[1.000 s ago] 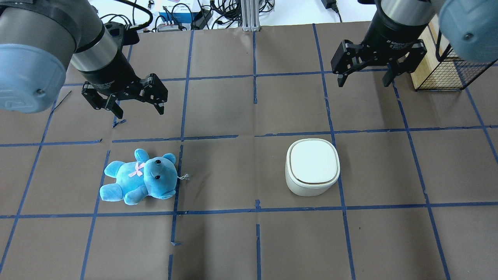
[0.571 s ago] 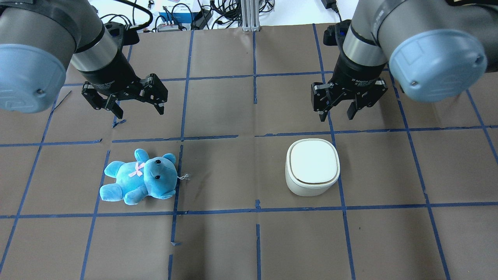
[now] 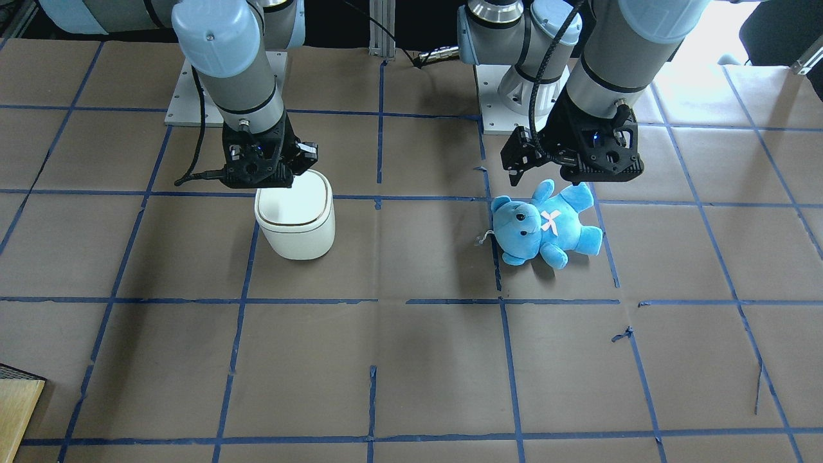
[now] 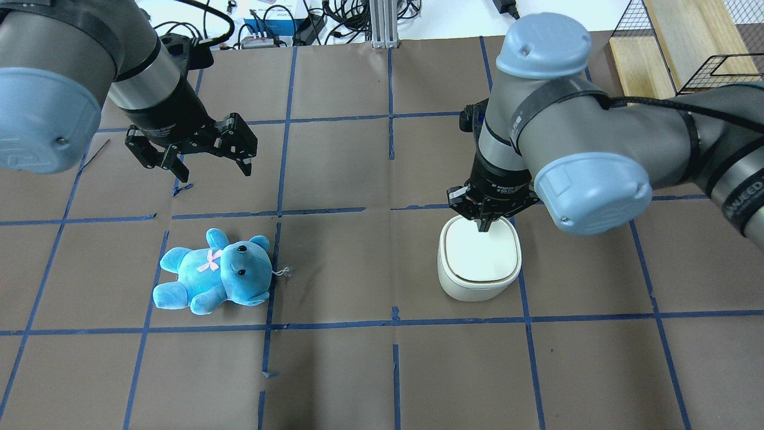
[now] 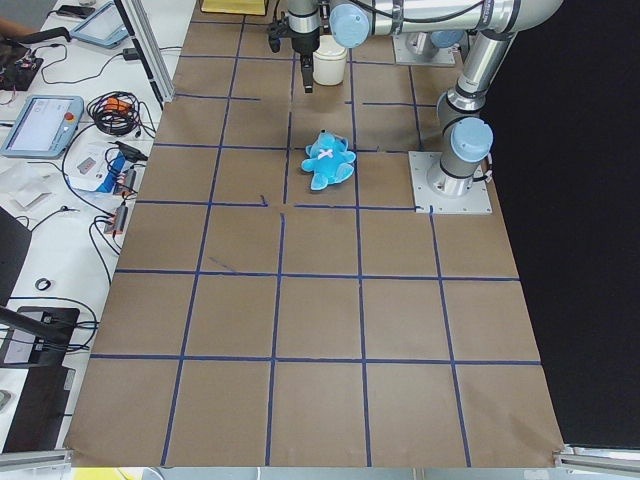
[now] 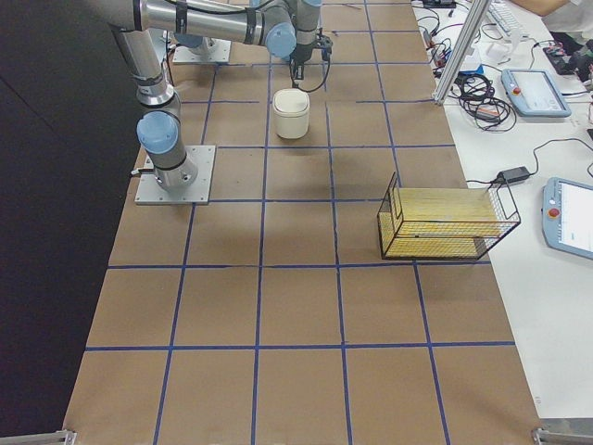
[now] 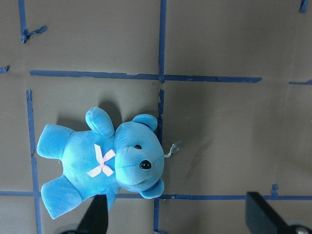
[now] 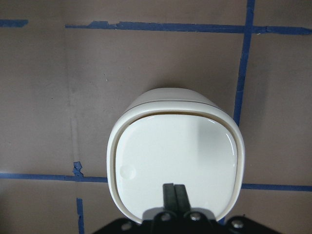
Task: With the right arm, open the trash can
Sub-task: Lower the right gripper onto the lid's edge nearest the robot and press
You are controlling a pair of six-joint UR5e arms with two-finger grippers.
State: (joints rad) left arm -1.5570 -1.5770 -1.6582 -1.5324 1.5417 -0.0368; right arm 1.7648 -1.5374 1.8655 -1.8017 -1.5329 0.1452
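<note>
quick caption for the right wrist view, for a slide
Right hand, fingers shut, over one edge of the closed white trash can.

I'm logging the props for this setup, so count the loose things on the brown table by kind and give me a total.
White trash can: 1
Blue teddy bear: 1
Wire basket: 1
Total: 3

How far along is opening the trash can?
Done so far: the right gripper is shut, its tips above the lid near one edge. In hand: likely a press on the lid; whether the tips touch it, I cannot tell. Left: the trash can is closed, its lid lying flat. The left gripper hangs open near the teddy, uninvolved.
</note>
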